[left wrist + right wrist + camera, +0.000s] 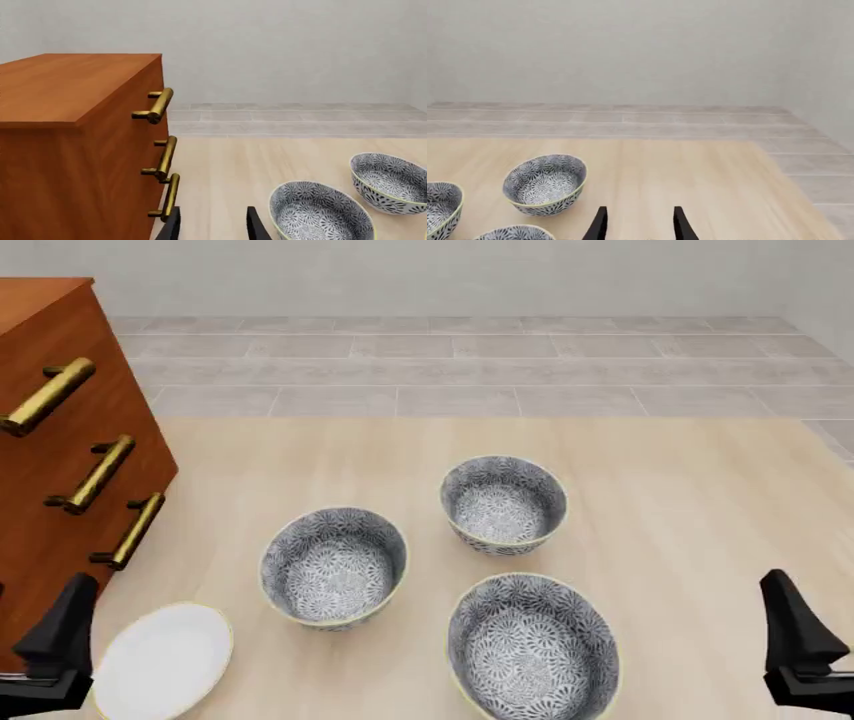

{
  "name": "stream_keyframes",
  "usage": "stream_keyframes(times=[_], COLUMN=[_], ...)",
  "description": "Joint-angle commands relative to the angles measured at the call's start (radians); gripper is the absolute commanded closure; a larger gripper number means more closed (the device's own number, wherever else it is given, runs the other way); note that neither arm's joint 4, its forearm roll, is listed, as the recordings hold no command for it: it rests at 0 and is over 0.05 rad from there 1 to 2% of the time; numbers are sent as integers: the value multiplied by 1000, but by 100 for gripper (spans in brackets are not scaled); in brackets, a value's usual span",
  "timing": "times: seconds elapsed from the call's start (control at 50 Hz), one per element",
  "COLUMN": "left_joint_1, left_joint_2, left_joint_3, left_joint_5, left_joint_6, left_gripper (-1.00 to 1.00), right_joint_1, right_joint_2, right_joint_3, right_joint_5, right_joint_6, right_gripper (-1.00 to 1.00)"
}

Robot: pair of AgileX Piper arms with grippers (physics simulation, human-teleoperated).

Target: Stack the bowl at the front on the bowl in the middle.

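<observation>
The bowl at the front point(534, 648) sits nearest the arms' edge of the pale wood desk point(667, 510), its near rim almost at the bottom of the front view. The bowl in the middle point(334, 565) stands just behind and left of it, rims near but apart; a third floral bowl point(503, 504) stands behind the front bowl, a little apart from both. Right of the front bowl the desk lies bare out to its right edge. Left of the front bowl, beyond the middle bowl, a flat white plate point(163, 659) lies near the corner, and behind that a wooden drawer cabinet point(60, 470) with three brass handles point(100, 475) closes off that side.

The left pincer point(54, 640) and right pincer point(797, 635) are low on either side of the front bowl, well apart from it, both partly cut off by the frame. Each wrist view shows only two dark finger tips with a gap between, gripping nothing: both stand spread.

Beyond the desk's far edge runs a grey tiled floor point(454, 360), then a plain pale wall point(627, 50)
</observation>
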Motion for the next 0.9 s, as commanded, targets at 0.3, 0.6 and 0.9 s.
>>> stream_keyframes(times=[0.3,0.6,0.9], left_joint_1=[26,21,7], left_joint_2=[103,148,164], left_joint_3=[1,1,2], left_joint_5=[-81,-116,-121], left_joint_6=[7,9,15], left_gripper=[-100,-100,-100], right_joint_1=[55,126,216], right_joint_2=[213,563,866], right_joint_3=[-62,-282,-478], right_joint_5=[-82,-97,-9], right_joint_6=[54,83,168], right_gripper=[-100,-100,-100])
